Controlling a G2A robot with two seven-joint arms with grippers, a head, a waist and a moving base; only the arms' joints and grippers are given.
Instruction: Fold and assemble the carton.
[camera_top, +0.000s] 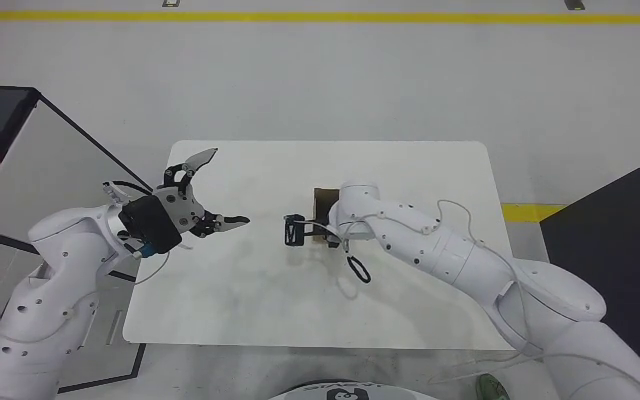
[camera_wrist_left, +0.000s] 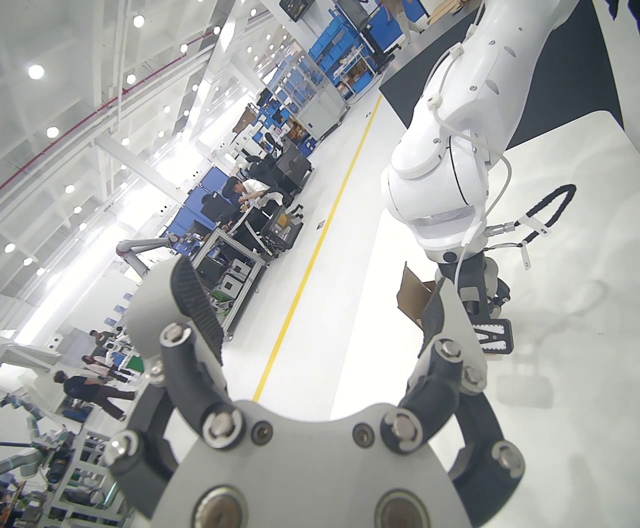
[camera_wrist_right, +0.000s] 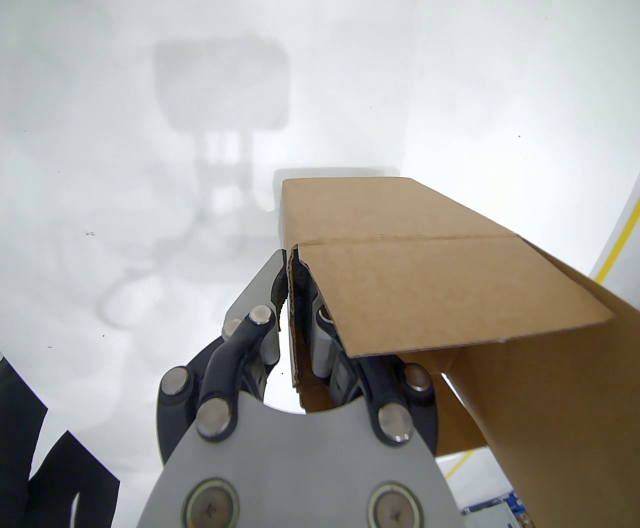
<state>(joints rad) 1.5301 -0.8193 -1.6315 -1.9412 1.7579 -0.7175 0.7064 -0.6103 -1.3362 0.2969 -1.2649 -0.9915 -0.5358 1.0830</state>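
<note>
Right gripper (camera_wrist_right: 292, 285) is clamped on one wall of the carton (camera_wrist_right: 430, 285) at mid-table (camera_top: 420, 170); left gripper (camera_top: 228, 187), spread wide and empty, faces the carton, well apart

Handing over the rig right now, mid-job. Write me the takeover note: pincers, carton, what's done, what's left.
Left pincer: open and empty, over the left part of the table, pointing toward the other arm, apart from the carton.
Right pincer: shut on the edge of one wall of the carton, near the table's middle.
Done: the carton is gripped by one wall and stands opened out, not flat; one flap is bent over at its crease.
Left: fold the remaining flaps and close it up. Which flaps are still loose cannot be told from these views.
</note>
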